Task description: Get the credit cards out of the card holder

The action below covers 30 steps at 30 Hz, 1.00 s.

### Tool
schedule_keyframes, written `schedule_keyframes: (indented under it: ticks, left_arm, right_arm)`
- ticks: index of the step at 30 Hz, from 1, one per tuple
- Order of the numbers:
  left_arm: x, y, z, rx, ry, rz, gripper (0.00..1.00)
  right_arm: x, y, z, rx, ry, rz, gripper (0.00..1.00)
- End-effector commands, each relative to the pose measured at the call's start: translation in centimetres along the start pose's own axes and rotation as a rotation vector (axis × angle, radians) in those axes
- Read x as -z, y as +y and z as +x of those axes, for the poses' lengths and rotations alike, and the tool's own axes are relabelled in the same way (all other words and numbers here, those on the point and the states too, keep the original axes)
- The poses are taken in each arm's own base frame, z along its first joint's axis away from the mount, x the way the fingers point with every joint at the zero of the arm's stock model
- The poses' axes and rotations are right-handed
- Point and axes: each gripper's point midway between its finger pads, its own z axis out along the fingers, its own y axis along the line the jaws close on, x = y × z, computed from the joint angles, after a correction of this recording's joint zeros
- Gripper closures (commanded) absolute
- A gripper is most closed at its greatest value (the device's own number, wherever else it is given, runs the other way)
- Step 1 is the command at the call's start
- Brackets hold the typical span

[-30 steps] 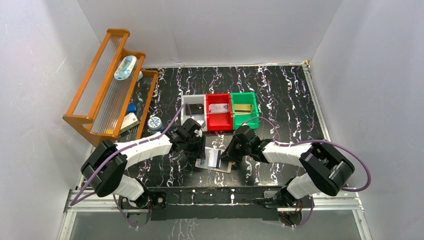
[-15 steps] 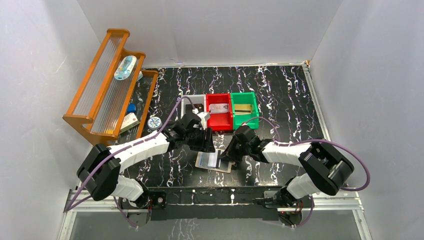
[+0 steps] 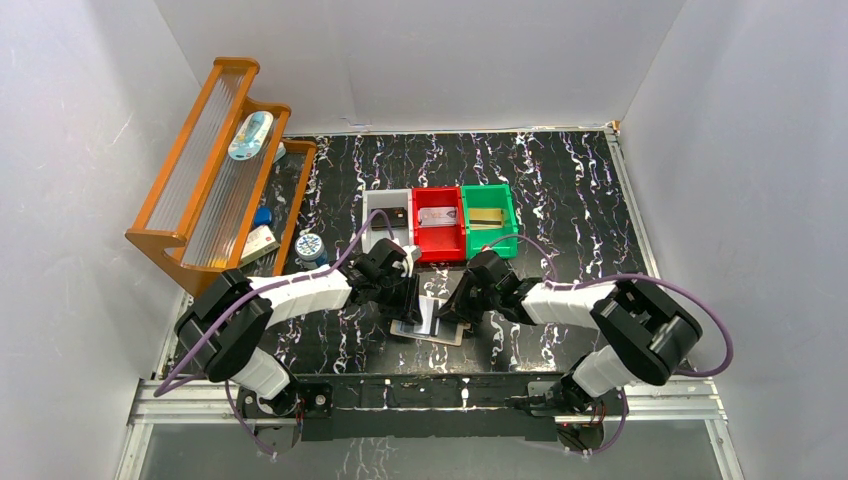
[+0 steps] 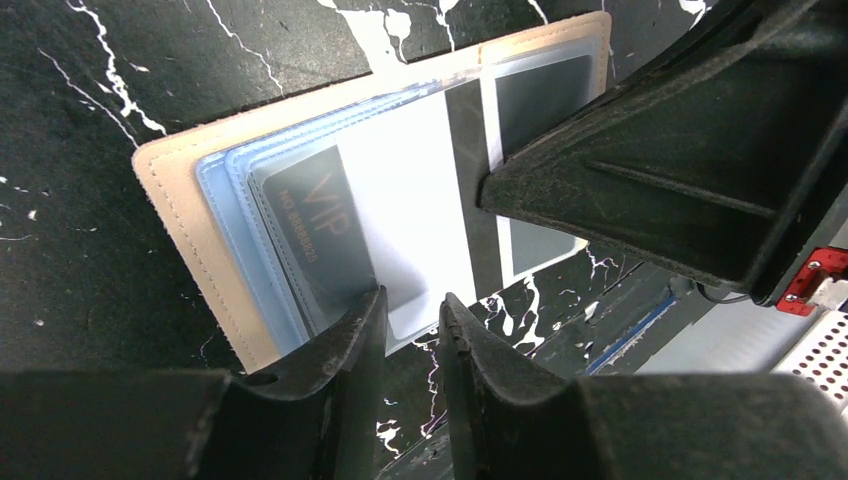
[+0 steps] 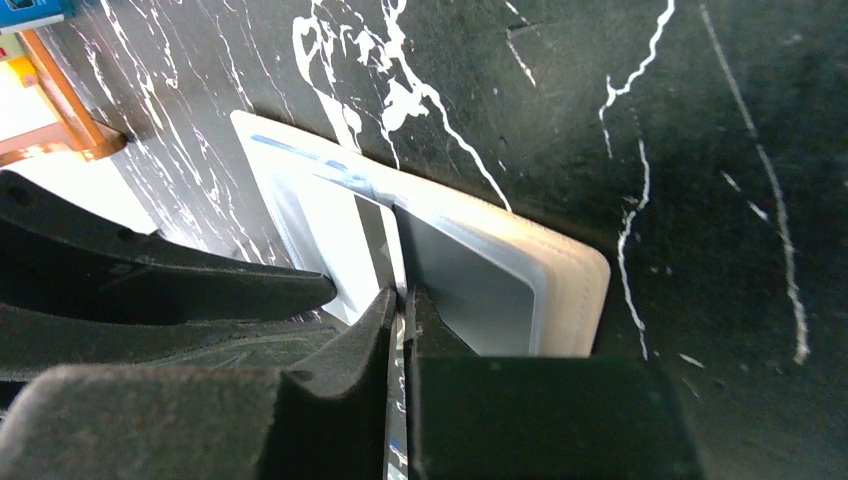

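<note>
Left hand (image 4: 410, 305) and right hand (image 5: 403, 300) angled downward, tips held close together, left fingers (image 4: 345, 350) narrowly parted, right fingers (image 5: 345, 345) pressed nearly together.

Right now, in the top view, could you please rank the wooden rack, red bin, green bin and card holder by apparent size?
1. wooden rack
2. red bin and green bin, about alike
3. card holder, partly covered

**Left arm drops back to the holder**

Half a second ago the left gripper (image 4: 410, 308) was drawn back toward the grey bin (image 3: 376, 210), its wrist covering the bin's front corner. It has now come down again, and its tips sit at the edge of the holder (image 4: 170, 190) by the VIP card (image 4: 325, 235). The bin's corner shows again. The left elbow (image 3: 225, 325) has swung inward and the right elbow (image 3: 640, 335) has edged slightly left.
</note>
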Motion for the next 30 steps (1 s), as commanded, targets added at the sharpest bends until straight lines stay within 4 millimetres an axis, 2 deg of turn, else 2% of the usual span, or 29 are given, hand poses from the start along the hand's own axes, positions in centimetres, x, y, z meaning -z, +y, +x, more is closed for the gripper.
schedule_keyframes:
  ticks: [1,5,11,17,24,30]
  left_arm:
    - [-0.3,2.8,1.5,-0.014,0.055,-0.121,0.75]
    - [-0.4,3.1,1.8,-0.016,0.076,-0.135,0.77]
    - [-0.2,3.4,2.0,0.014,0.060,-0.149,0.77]
    - [-0.1,3.7,1.5,-0.006,0.034,-0.164,0.77]
    - [-0.4,4.0,2.4,0.014,0.047,-0.159,0.78]
    - [-0.2,5.2,2.9,0.019,0.038,-0.201,0.80]
  right_arm:
    - [-1.1,-1.1,-0.2,-0.033,-0.008,0.019,0.89]
    - [-0.9,-0.8,-0.4,-0.009,-0.017,0.019,0.88]
    - [-0.8,-1.6,-0.1,-0.005,-0.012,0.025,0.87]
    - [-0.4,-1.1,-0.2,-0.002,-0.023,0.006,0.87]
    - [0.1,-0.9,-0.4,-0.020,-0.039,-0.008,0.87]
    - [0.5,-0.1,-0.6,-0.012,-0.067,-0.064,0.75]
